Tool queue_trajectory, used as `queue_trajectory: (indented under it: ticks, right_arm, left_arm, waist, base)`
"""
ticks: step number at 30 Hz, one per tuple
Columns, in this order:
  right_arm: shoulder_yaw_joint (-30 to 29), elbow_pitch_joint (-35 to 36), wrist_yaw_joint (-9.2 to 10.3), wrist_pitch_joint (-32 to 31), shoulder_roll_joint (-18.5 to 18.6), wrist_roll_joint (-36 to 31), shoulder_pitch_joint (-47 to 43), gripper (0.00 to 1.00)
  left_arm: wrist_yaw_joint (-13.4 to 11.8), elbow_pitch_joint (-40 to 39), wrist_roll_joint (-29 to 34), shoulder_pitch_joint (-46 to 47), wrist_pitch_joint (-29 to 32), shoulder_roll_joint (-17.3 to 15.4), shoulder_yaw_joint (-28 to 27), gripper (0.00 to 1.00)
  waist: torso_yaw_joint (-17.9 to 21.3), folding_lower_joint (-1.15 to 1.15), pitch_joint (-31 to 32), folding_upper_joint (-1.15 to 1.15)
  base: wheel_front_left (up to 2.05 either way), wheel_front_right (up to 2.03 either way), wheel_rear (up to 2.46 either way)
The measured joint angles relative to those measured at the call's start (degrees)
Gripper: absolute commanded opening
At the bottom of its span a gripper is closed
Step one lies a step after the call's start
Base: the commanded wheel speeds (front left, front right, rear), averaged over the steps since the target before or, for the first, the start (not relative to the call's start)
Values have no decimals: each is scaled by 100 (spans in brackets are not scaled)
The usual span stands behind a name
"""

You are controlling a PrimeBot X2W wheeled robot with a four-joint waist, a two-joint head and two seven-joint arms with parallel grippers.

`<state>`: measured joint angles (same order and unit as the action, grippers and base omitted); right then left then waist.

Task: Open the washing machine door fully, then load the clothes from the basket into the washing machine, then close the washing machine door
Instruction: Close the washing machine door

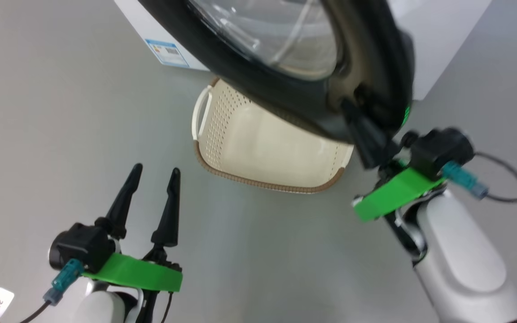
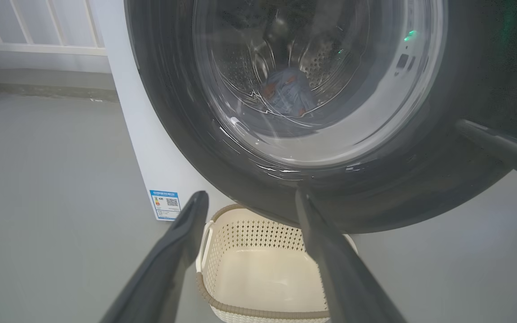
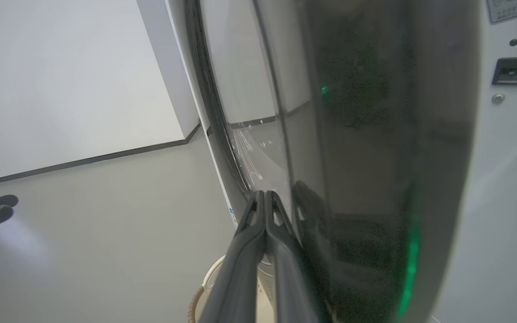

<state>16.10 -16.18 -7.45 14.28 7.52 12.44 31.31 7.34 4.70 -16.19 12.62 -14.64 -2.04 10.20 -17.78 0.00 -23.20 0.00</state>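
Note:
The washing machine door [image 1: 375, 67], glossy black with a clear glass bowl, stands ajar in front of the white washing machine [image 1: 155, 31]. My right gripper [image 1: 357, 130] is shut with nothing in it. Its fingertips [image 3: 265, 194] lie against the door's black outer face [image 3: 357, 157]. Through the glass [image 2: 312, 80], light blue clothes [image 2: 287, 89] with orange parts lie in the steel drum. The cream basket [image 1: 263, 183] sits on the floor under the door with nothing in it. My left gripper [image 1: 156, 169] is open, low and to the left of the basket [image 2: 258, 309], touching nothing.
A blue label [image 1: 168, 53] marks the machine's lower side. The latch slot [image 3: 512, 71] shows on the white front panel beside the door's edge. Grey floor spreads to the left. A white wall with a dark skirting [image 3: 88, 158] lies beyond.

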Motion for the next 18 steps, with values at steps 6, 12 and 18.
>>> queue_trajectory:
  ticks: [6, 12, 18]
  right_arm:
    - [-427, -163, 0, 4, 46, -179, 664, 0]
    - [-655, -485, -1, 29, 116, -235, 1604, 0]
    - [-826, -827, -1, 45, 190, -305, 2286, 0]
  left_arm:
    - [0, -74, -137, 155, 0, 12, 153, 100]
    - [0, -153, -226, 393, 0, 20, 370, 100]
    - [0, -202, -281, 594, 0, 24, 470, 100]
  waist:
    - [28, 0, -339, 0]
    - [16, 0, -707, 0]
    - [-27, 0, -986, 0]
  base:
    - [0, 0, 0]
    - [0, 0, 0]
    - [0, 0, 0]
